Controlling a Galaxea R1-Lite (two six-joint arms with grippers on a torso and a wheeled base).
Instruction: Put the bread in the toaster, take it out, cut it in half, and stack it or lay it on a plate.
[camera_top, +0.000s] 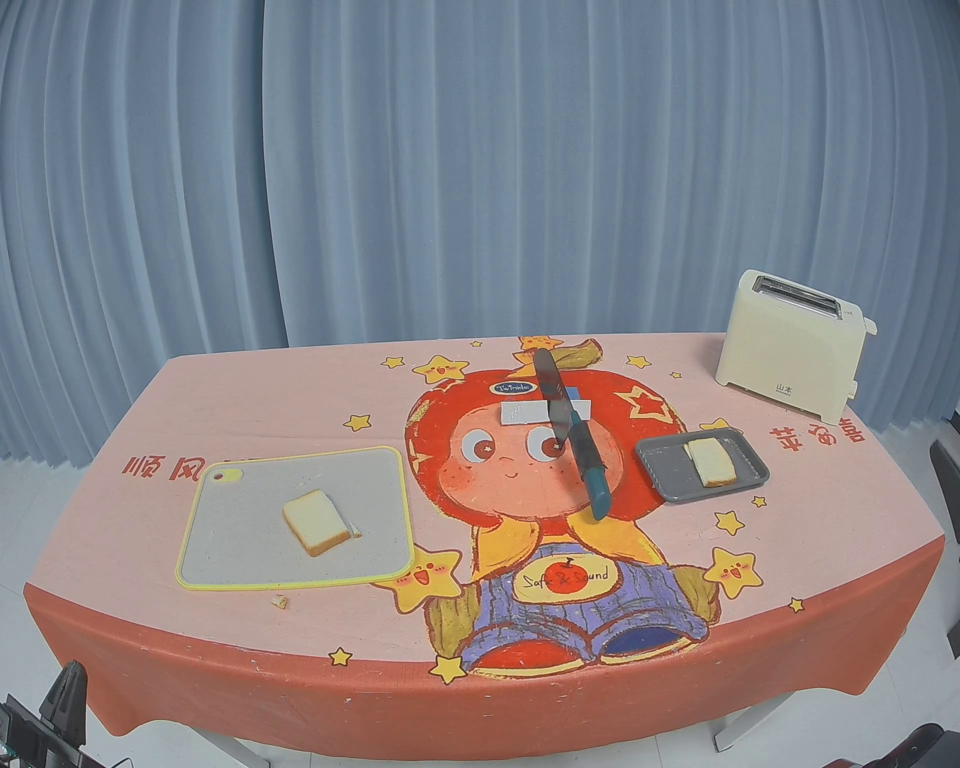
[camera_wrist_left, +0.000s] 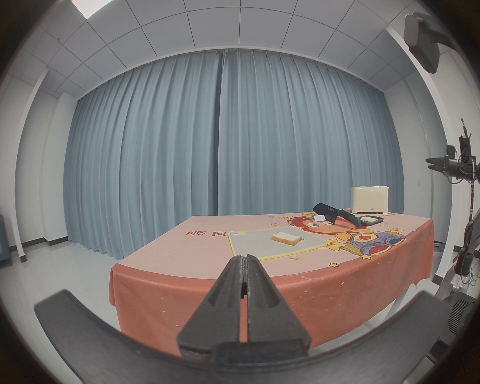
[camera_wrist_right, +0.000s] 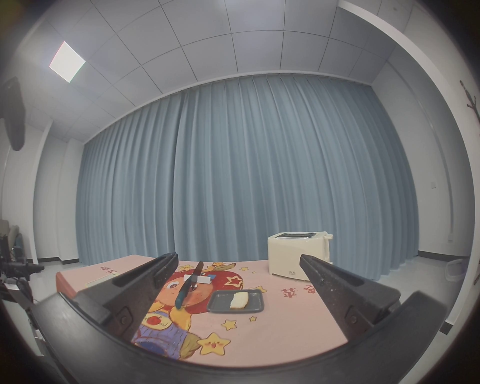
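The left gripper (camera_wrist_left: 244, 265) has its two black fingers pressed flat together, holding nothing, and hangs low in front of the near edge of the table (camera_top: 250, 400), well apart from everything on it. The right gripper (camera_wrist_right: 239, 260) has its fingers spread wide, also holding nothing, and sits off the table's right side, facing across it. The table wears a pink cloth printed with a cartoon child and yellow stars. On the robot's left side of it lies a grey cutting board (camera_top: 250, 530) with a yellow rim, and a piece of bread (camera_top: 317, 521) rests flat near the board's middle. A small crumb (camera_top: 281, 601) lies on the cloth just beside the board's near edge. In the middle of the table a knife (camera_top: 575, 435) with a dark blade and a teal handle lies with its blade across a small white rest (camera_top: 520, 413), handle pointing toward the near edge. To the right of the knife is a dark grey rectangular plate (camera_top: 655, 465) with a second piece of bread (camera_top: 712, 461) lying flat in it. A cream toaster (camera_top: 790, 345) stands upright at the far right corner, beyond the plate, before a blue curtain (camera_top: 500, 150)
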